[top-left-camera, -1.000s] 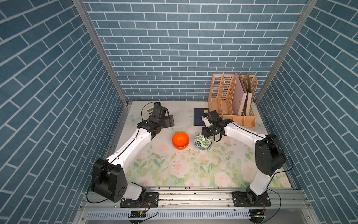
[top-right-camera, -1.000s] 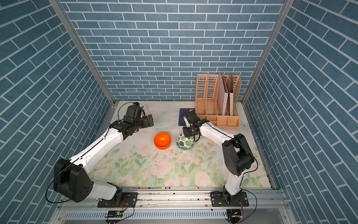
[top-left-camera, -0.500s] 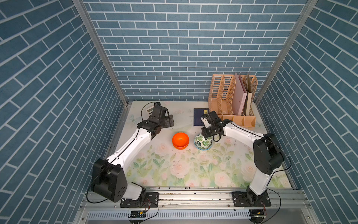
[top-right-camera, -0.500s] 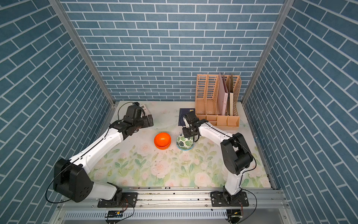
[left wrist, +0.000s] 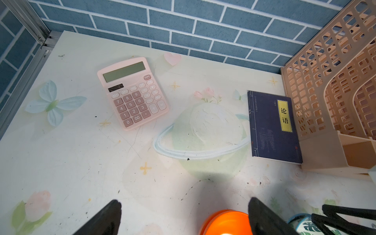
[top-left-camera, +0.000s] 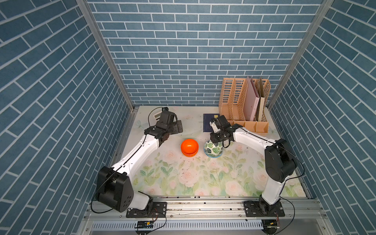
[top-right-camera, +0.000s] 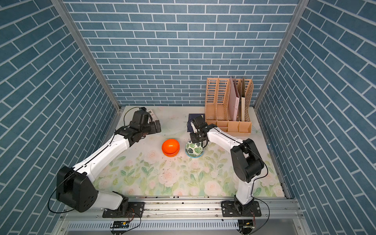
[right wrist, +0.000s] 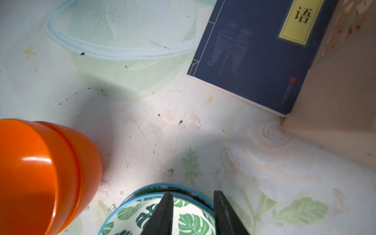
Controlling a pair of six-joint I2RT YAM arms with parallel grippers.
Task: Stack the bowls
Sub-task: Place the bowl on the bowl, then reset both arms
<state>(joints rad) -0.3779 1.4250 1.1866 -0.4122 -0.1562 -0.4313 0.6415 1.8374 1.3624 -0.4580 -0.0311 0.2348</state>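
Note:
Two glossy orange bowls (top-left-camera: 189, 147) (top-right-camera: 170, 147) sit nested mid-table; their edge shows in the left wrist view (left wrist: 225, 223). Just right of them, two leaf-print bowls (top-left-camera: 213, 149) (top-right-camera: 194, 150) with blue rims are nested as well. My right gripper (top-left-camera: 215, 140) (right wrist: 192, 193) is part open over the far rim of the upper leaf-print bowl (right wrist: 189, 219). Both fingers are above that bowl's rim. My left gripper (top-left-camera: 179, 127) (left wrist: 184, 200) hangs open and empty above the mat, behind and left of the orange bowls.
A pink calculator (left wrist: 133, 92) lies at the back left. A dark blue book (top-left-camera: 207, 122) (left wrist: 272, 126) lies at the back, against a beige file rack (top-left-camera: 244, 103) holding folders. Brick-pattern walls enclose three sides.
My right wrist has shifted slightly to the left at the leaf-print bowl's rim. The bowls and the left arm have not moved.

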